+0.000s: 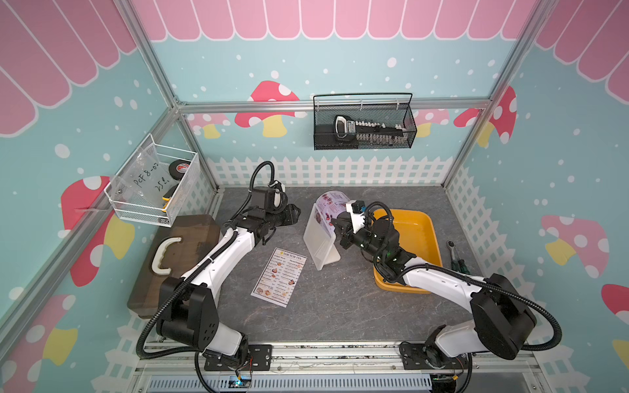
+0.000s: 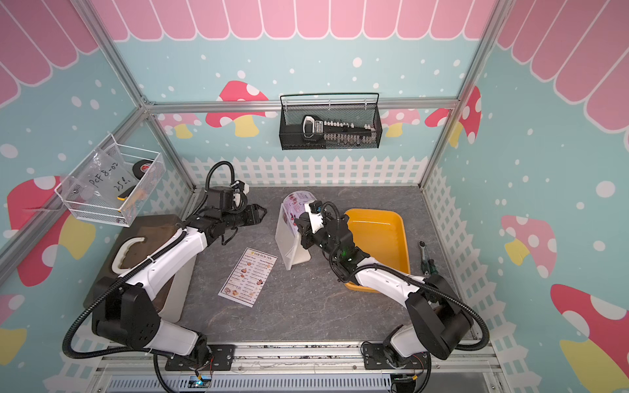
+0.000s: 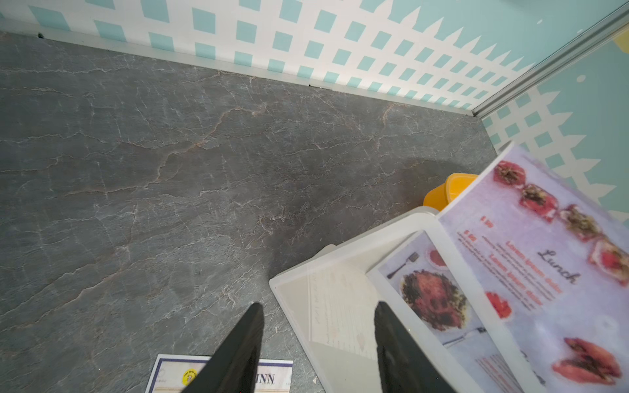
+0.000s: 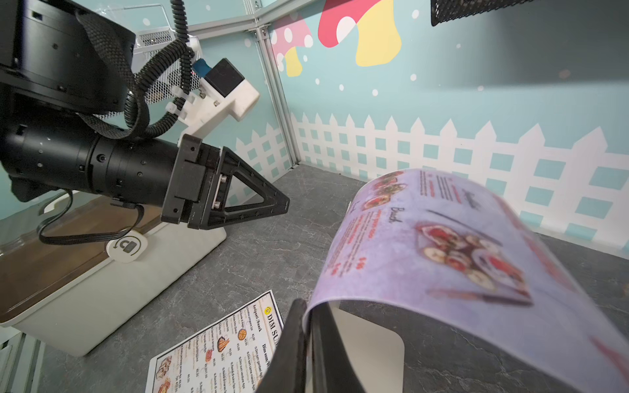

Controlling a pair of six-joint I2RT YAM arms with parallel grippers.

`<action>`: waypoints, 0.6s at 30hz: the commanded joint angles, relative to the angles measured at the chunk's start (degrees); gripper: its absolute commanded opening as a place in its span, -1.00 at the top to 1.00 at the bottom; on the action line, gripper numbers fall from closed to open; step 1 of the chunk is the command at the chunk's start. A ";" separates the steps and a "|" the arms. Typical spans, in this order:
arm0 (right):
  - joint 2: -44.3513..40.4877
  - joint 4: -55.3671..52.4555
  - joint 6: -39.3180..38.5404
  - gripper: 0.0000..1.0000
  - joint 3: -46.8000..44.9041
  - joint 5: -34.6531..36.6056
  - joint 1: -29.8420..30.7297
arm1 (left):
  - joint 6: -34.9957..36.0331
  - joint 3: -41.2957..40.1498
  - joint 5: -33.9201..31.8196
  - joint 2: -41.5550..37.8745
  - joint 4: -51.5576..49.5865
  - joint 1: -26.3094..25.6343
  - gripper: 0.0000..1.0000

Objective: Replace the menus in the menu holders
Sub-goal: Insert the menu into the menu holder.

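The curled white photo-printed paper menu (image 4: 442, 245), partly inside the white plastic stand (image 1: 315, 238), is pinched in the right claw (image 4: 308, 308); the left claw (image 3: 318, 308) is held open, empty.

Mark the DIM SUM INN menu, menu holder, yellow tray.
DIM SUM INN menu (image 1: 279, 277): in a top view, mid-sheet.
menu holder (image 1: 315, 241): in a top view, front panel.
yellow tray (image 1: 414, 234): in a top view, bare floor.

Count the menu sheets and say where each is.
2. The DIM SUM INN menu lies flat on the table. The lunch menu curls out of the white holder, pinched by the right hand. Another may hide inside.
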 commanded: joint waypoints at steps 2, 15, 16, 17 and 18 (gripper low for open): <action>-0.66 0.42 -0.29 0.78 -0.93 0.36 0.74 | 0.11 0.84 0.41 -0.15 1.16 0.33 -0.07; 0.10 -4.04 -1.35 0.68 -0.07 -0.48 1.29 | 0.11 0.92 0.35 -0.38 1.20 0.59 -0.07; 0.12 -4.77 -1.58 0.68 0.11 -0.39 1.38 | 0.18 0.84 0.32 -0.33 1.23 0.58 -0.07; 0.19 -5.38 -2.00 0.68 0.28 -0.43 1.51 | 0.05 0.88 0.39 -0.33 1.30 0.57 -0.07; 0.22 -5.91 -2.24 0.66 0.38 -0.35 1.56 | 0.04 0.93 0.41 -0.33 1.33 0.59 -0.07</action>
